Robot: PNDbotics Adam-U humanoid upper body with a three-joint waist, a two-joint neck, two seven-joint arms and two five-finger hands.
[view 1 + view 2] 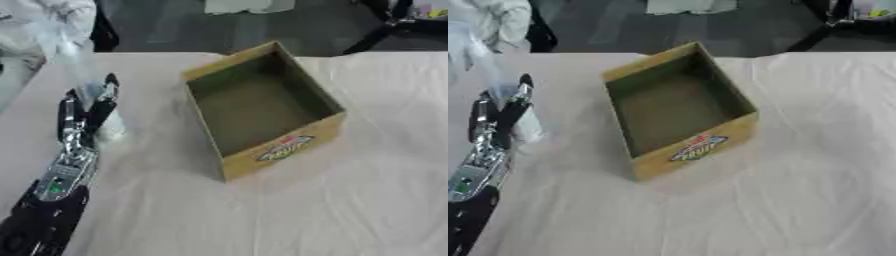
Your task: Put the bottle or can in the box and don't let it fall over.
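Left hand [87,112]: fingers curled round a clear bottle [94,97] (blurred, upright on table [350,200]). Cardboard box [262,107]: open, beside it, apart.

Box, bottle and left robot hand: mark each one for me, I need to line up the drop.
cardboard box [289,148]: left eye view, on its near wall beside the printed label.
clear bottle [83,75]: left eye view, on its blurred see-through body.
left robot hand [77,120]: left eye view, on the fingers around the bottle.
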